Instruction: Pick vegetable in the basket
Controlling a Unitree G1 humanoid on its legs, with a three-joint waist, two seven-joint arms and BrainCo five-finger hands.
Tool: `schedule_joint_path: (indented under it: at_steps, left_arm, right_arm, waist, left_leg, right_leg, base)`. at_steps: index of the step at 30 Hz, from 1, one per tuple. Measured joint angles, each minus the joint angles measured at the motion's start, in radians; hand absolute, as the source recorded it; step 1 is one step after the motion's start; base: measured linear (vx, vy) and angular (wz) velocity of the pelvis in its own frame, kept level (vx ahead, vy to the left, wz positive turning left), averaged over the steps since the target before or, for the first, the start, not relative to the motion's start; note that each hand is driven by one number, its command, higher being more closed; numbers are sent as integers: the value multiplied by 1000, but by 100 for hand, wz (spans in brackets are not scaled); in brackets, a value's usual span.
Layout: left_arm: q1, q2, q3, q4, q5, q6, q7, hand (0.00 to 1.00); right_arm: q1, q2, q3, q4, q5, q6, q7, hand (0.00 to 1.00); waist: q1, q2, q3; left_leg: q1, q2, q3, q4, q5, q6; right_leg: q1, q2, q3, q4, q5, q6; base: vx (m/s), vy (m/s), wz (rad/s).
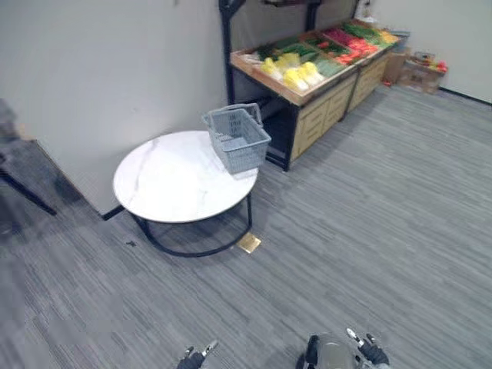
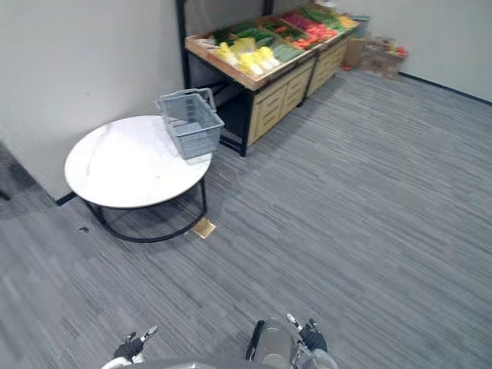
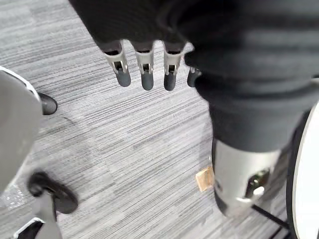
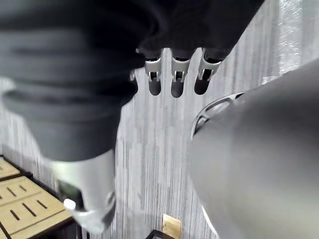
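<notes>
A grey plastic basket (image 1: 237,138) stands on the right edge of a round white table (image 1: 177,181), with nothing showing inside it. Behind it, a wooden stand (image 1: 323,108) holds yellow vegetables (image 1: 296,73), green ones (image 1: 307,50) and red ones (image 1: 350,46). Both hands are held higher than the table top, far from the table. My left hand (image 1: 196,356) has straight fingers (image 3: 144,74) and holds nothing. My right hand (image 1: 367,350) is open too, its fingers (image 4: 174,79) relaxed above the carpet.
Grey striped carpet (image 1: 369,231) stretches between me and the table. A small gold plate (image 1: 248,244) lies on the floor by the table's black ring base. Cardboard boxes (image 1: 419,73) sit past the stand. A dark piece of furniture (image 1: 15,177) is at the left wall.
</notes>
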Motion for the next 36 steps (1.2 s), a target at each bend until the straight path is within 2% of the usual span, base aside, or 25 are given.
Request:
schedule_joint_path:
  at_steps: [2, 4, 5, 6, 8, 9, 10, 11, 13, 14, 15, 19, 21, 22, 23, 24, 25, 26, 27, 29, 31, 32, 33, 34, 36]
  left_arm:
    - [2, -12, 4, -4, 0, -3, 0, 0]
    - [15, -24, 28, -1, -2, -3, -1, 0]
    - [23, -47, 49, 17, 0, -2, -2, 0]
    - [25, -59, 57, 17, 0, -3, -2, 0]
    - [33, -86, 96, 18, 0, 0, -9, 0]
    - [34, -86, 112, 16, 0, -1, -13, 0]
    - [30, -84, 128, 9, 1, 0, -17, 0]
    - [22, -79, 130, 8, -1, 1, -18, 0]
    - [13, -61, 129, 0, -1, 2, -27, 0]
    - [10, -48, 128, 0, -4, 2, -33, 0]
    - [8, -42, 126, 0, -5, 2, -35, 0]
    - [3, -39, 119, -14, -66, -3, -35, 0]
    - [6, -39, 118, -19, -79, -4, -29, 0]
    - [7, -39, 117, -18, -79, -4, -28, 0]
    - [8, -40, 119, -19, -79, -4, -28, 0]
    - [11, -37, 122, -19, -80, -6, -27, 0]
    - [18, -36, 130, -20, -80, -7, -28, 0]
    - [24, -30, 137, -20, -80, -8, -28, 0]
    - [29, -14, 149, -19, -75, -10, -30, 0]
    - [33, -3, 149, -11, -60, -10, -29, 0]
    - [37, 18, 142, 31, -45, 0, -29, 0]
    - [49, 35, 115, 55, -38, 8, -29, 0]
    - [58, 42, 100, 60, -34, 10, -28, 0]
    - [72, 58, 64, 58, -15, 11, -28, 0]
    - [81, 67, 47, 60, -9, 11, -28, 0]
  right_arm:
    - [-1, -3, 4, -14, -1, 3, -2, 0]
    - [0, -5, 12, -16, -1, 6, 0, 0]
    - [-6, -24, 13, -20, -10, 5, 1, 0]
    - [-11, -31, 12, -20, -13, 5, 2, 0]
    - [-23, -44, 10, -14, -21, 8, 1, 0]
    - [-25, -45, 9, -12, -27, 10, 2, 0]
    - [-25, -47, 9, -7, -34, 16, 2, 0]
    - [-20, -49, 11, 7, -38, 24, 1, 0]
    - [-24, -49, 14, 38, -57, 34, 1, 0]
    - [-28, -48, 22, 59, -66, 35, -1, 0]
    - [-30, -48, 24, 68, -67, 36, -1, 0]
    - [-48, -52, 12, 105, -63, 45, -17, 0]
    - [-54, -50, 11, 105, -62, 48, -20, 0]
    - [-58, -50, 11, 103, -62, 45, -21, 0]
    - [-60, -50, 12, 102, -62, 44, -21, 0]
    - [-57, -44, 17, 102, -63, 43, -22, 0]
    - [-51, -34, 34, 101, -64, 43, -23, 0]
    - [-50, -32, 50, 100, -64, 43, -22, 0]
    - [-49, -11, 62, 100, -66, 42, -19, 0]
    - [-47, 6, 60, 94, -70, 40, -17, 0]
    - [-47, 1, 63, 99, -74, 36, -17, 0]
    - [-46, -9, 80, 99, -76, 29, -14, 0]
    - [-46, -14, 94, 97, -77, 28, -12, 0]
    - [-39, -19, 113, 81, -77, 27, -4, 0]
    - [-25, -23, 138, 58, -77, 23, 0, 0]
  waist:
    - [2, 11, 7]
    - [1, 15, 4]
    - [4, 46, -4]
    - [7, 69, -9]
    - [10, 110, -22]
    - [9, 108, -18]
    - [2, 113, -15]
    - [5, 98, -5]
    - [13, 85, 7]
    - [29, 74, 10]
    - [32, 68, 10]
    - [63, 67, 11]
    - [66, 62, 14]
    - [67, 59, 14]
    - [71, 60, 15]
    - [86, 57, 17]
    - [97, 41, 13]
    - [99, 29, 6]
    - [99, -1, -7]
    - [101, -17, -10]
    - [93, -28, -10]
    - [89, -28, -8]
    - [86, -29, -8]
    - [76, -28, -3]
    - [57, -30, -2]
  left_leg:
    - [39, 24, -25, -9, -54, -36]
    - [91, 47, -63, -8, -85, -49]
    - [88, 85, -79, 33, -81, -52]
    - [81, 103, -83, 63, -73, -59]
    - [20, 165, -123, 229, 0, -84]
    - [-16, 178, -140, 306, 34, -83]
    - [-107, 200, -184, 499, 149, -109]
    - [-201, 222, -216, 694, 223, -161]
    - [-315, 259, -154, 926, 207, -161]
    - [-371, 272, -84, 986, 172, -136]
    - [-400, 271, -56, 993, 156, -128]
    - [-559, 244, 72, 800, 75, -123]
    - [-573, 181, 100, 514, 77, -114]
    - [-564, 133, 101, 295, 129, -102]
    - [-558, 113, 113, 155, 177, -96]
    - [-557, 108, 134, 82, 243, -78]
    - [-546, 104, 174, 94, 291, -44]
    - [-544, 97, 204, 102, 305, -23]
    - [-534, 63, 228, 116, 276, 15]
    - [-523, 26, 219, 122, 250, 38]
    - [-476, -7, 191, 125, 197, 44]
    - [-426, -15, 173, 120, 164, 44]
    - [-398, -17, 163, 118, 152, 43]
    - [-318, -27, 126, 97, 139, 41]
    - [-238, -34, 97, 56, 139, 40]
  right_leg:
    - [1, 17, 49, -220, 54, 8]
    - [-1, 36, 102, -207, 150, -1]
    - [-26, 50, 95, -103, 82, -16]
    - [-30, 62, 89, -71, 45, -27]
    - [-12, 122, 63, -21, -42, -59]
    - [7, 134, 53, -26, -59, -62]
    - [63, 150, 28, -52, -87, -71]
    - [132, 168, 11, -94, -102, -76]
    - [263, 187, -6, -175, -112, -85]
    - [347, 190, -10, -240, -115, -83]
    - [380, 190, -15, -273, -115, -80]
    - [518, 191, -37, -411, -105, -43]
    - [584, 183, -51, -466, -104, -17]
    - [611, 175, -60, -490, -109, 2]
    - [630, 172, -62, -503, -118, 19]
    - [655, 166, -60, -511, -135, 45]
    - [672, 149, -55, -513, -148, 56]
    - [682, 136, -49, -512, -158, 49]
    - [677, 97, -26, -487, -157, 36]
    - [640, 56, 20, -383, -131, 19]
    - [569, 3, 75, -136, -85, 86]
    - [481, -28, 138, 108, 16, 154]
    - [434, -30, 173, 227, 67, 171]
    - [330, -31, 212, 485, 77, 179]
    - [249, -32, 200, 610, 53, 140]
  base:
    - [593, -245, 80]
    - [548, -300, 44]
    - [426, -269, 5]
    - [547, -356, -8]
    - [653, -417, -19]
    - [695, -431, 8]
    - [524, -286, 34]
    - [624, -331, 39]
    - [474, -207, 28]
    - [432, -186, 22]
    - [355, -154, 21]
    - [307, -32, 15]
    - [462, 122, 16]
    - [399, 163, 11]
    - [399, 205, 2]
    - [326, 178, -12]
    - [438, 215, -13]
    - [469, 180, -1]
    - [488, 179, 12]
    - [506, 238, 37]
    - [537, 272, 49]
    - [366, 177, 35]
    - [544, 220, 52]
    - [456, 125, 59]
    - [467, 91, 68]
